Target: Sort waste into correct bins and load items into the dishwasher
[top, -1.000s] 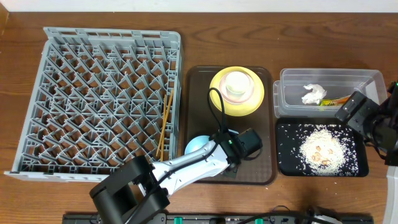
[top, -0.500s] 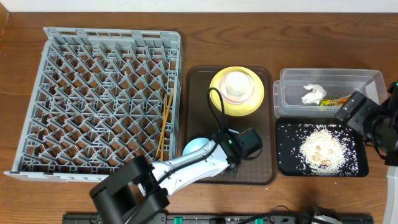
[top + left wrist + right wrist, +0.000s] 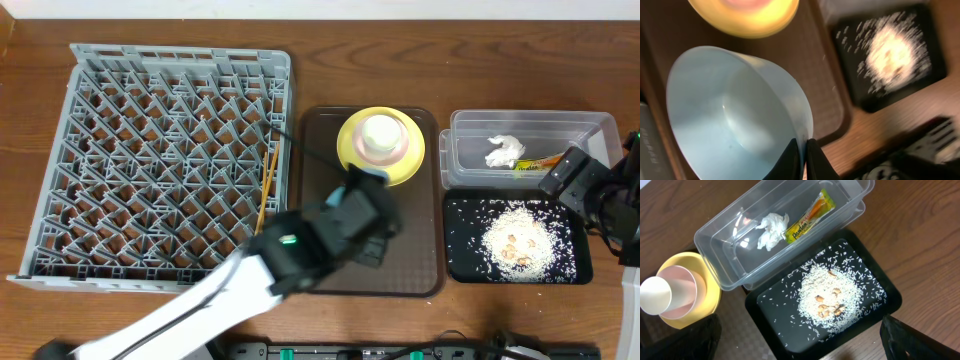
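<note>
left claw (image 3: 803, 148) is gripping the light blue bowl (image 3: 735, 115) by its rim, closed tight on the thin edge from both sides. the bowl is tipping on its side with its opening facing the wrist camera, over the brown serving tray (image 3: 420, 268). i cannot tell whether it is touching the tray. from overhead the left arm is blurring and covering the bowl.

just beyond it on the same tray, the yellow plate (image 3: 346, 152) is carrying a pink cup (image 3: 687, 292) with the white cup (image 3: 380, 132) nesting inside it.

right claw (image 3: 563, 176) is hanging open over the near corner of the clear plastic tub (image 3: 585, 124), its two fingers (image 3: 680, 340) showing wide apart at the edges of the wrist view and holding nothing. the crumpled white napkin (image 3: 504, 151) and the green-and-orange snack wrapper (image 3: 807, 217) are lying side by side in the tub. the black tray (image 3: 458, 262), touching the tub's front, is holding the rice scraps (image 3: 518, 240) in a heap with loose grains around it.

the chopsticks (image 3: 266, 195) are lying along the right side of the grey dish rack (image 3: 150, 150), which is sitting on the wooden surface (image 3: 320, 60) left of the brown tray.
</note>
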